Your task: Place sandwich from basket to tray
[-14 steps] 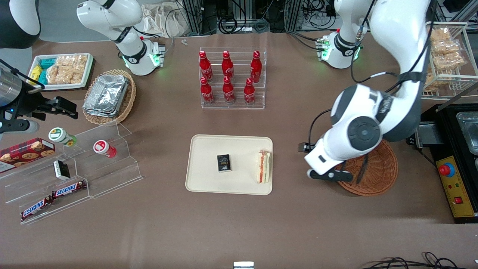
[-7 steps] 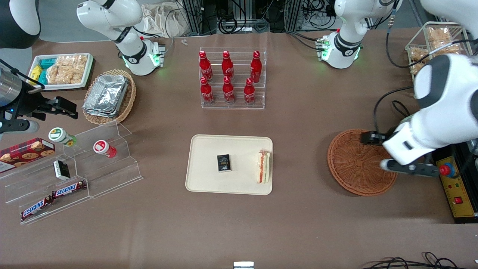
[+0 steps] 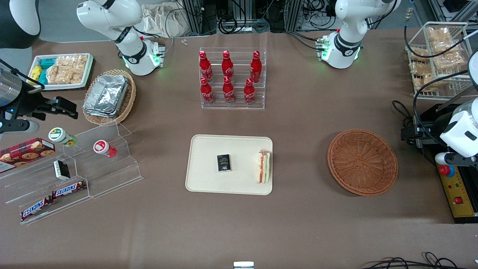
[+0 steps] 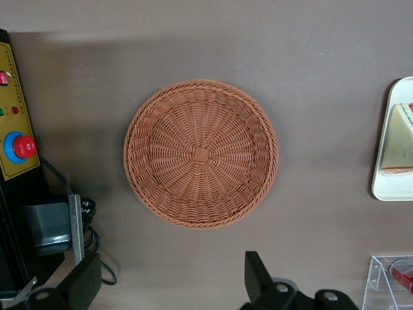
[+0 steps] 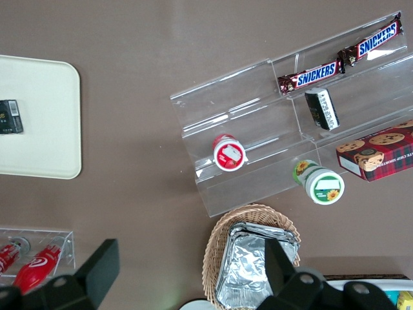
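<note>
The sandwich (image 3: 263, 166) lies on the cream tray (image 3: 209, 179), at the tray's edge nearest the basket. The reddish-brown wicker basket (image 3: 362, 162) is empty. My left gripper (image 3: 456, 160) hangs over the yellow control box at the working arm's end of the table, beside the basket and apart from it. In the left wrist view the gripper (image 4: 169, 274) is open and holds nothing, its fingers wide apart above bare table near the basket (image 4: 201, 153). The sandwich (image 4: 400, 139) and a tray corner (image 4: 389, 187) also show there.
A small black box (image 3: 223, 163) lies mid-tray. A yellow control box with a red button (image 3: 446, 170) sits under the gripper. A rack of red bottles (image 3: 232, 78) stands farther from the camera. A wire snack rack (image 3: 440, 56) and an acrylic stand (image 3: 74, 172) stand at the table's ends.
My left arm has swung away from above the basket toward its own end of the table, uncovering the empty basket. The sandwich and the box have not moved.
</note>
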Robot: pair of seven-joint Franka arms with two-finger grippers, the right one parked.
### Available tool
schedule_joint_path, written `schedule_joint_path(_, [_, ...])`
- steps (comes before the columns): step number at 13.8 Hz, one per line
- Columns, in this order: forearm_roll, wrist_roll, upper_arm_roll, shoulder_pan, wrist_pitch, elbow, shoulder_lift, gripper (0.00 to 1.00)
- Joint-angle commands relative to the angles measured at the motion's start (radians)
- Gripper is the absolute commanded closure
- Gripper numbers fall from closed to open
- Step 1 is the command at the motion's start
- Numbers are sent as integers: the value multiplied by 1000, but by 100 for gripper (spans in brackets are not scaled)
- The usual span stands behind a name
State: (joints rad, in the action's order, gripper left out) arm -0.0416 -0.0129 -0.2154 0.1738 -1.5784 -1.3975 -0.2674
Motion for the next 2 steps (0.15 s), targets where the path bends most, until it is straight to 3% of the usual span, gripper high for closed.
schedule_joint_path(1, [-18,51,-9,-4,9,3,2,0])
schedule_joint_path(2, [-18,53,-9,-4,8,2,2,0])
